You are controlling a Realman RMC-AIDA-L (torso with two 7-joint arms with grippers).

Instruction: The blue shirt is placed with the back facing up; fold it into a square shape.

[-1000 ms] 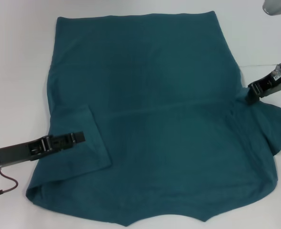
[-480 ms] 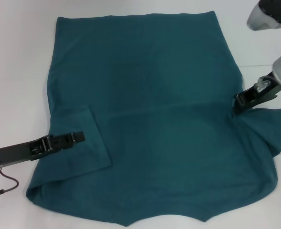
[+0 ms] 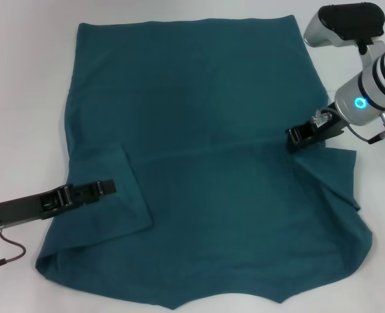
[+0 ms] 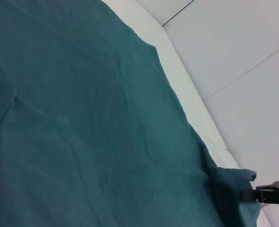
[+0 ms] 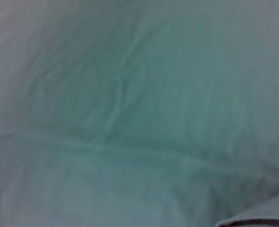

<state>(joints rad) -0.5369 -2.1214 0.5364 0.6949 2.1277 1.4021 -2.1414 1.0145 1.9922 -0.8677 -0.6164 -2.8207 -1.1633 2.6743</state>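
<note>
Right pincer (image 3: 295,139) has moved inward over the last second, from the shirt's right edge toward its middle, dragging the right sleeve with it. That sleeve, already lifted in the pincer before, is now folded partway over the body, its edge raised in a loose flap below the pincer. Right pincer is closed, gripping the blue shirt (image 3: 199,130) at the sleeve seam. Left wrist view shows the same pincer (image 4: 267,195) far off, clamped on bunched fabric at the shirt's edge.

Left pincer (image 3: 107,188) hasn't shifted: low over the left sleeve, which is already folded in over the body. Can't tell whether its fingers are open or closed.

Shirt lies spread over most of the white tabletop. Right wrist view: only teal fabric.
</note>
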